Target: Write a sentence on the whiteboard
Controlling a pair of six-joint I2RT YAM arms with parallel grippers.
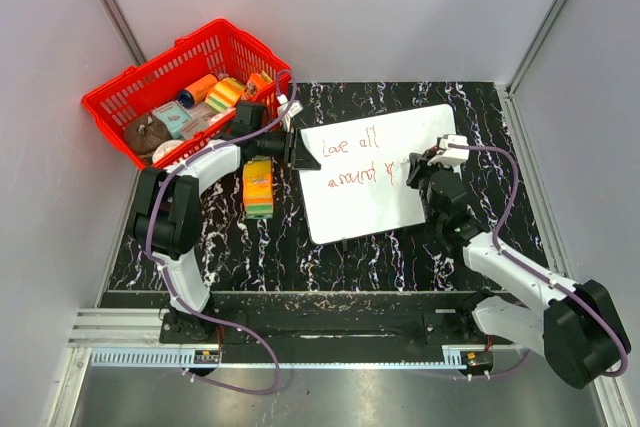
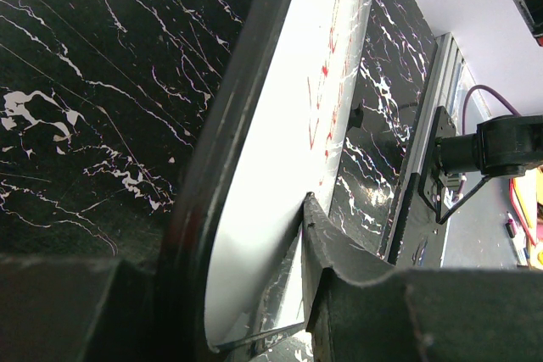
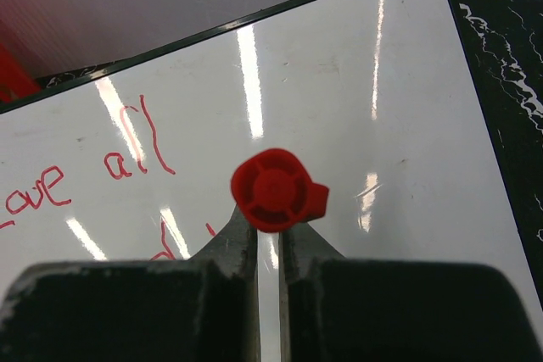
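The whiteboard [image 1: 400, 202] lies tilted on the black marbled table, with the sentence [image 1: 355, 159] on it in red, two lines reading roughly "Love all around". My left gripper [image 1: 300, 152] is shut on the board's left edge; in the left wrist view the whiteboard [image 2: 280, 158] runs edge-on between the fingers [image 2: 339, 269]. My right gripper [image 1: 425, 169] hovers over the board's right half, shut on a red-capped pen [image 3: 276, 190] held upright. Below it the whiteboard [image 3: 382, 108] shows the red words "Love all" [image 3: 127, 154]. The pen's red tip shows at the top of the left wrist view.
A red basket [image 1: 120, 97] full of small packages stands at the back left. A stack of coloured blocks [image 1: 259, 187] sits on the table just left of the board. Grey walls close in the sides and back; a metal rail [image 1: 300, 332] runs along the near edge.
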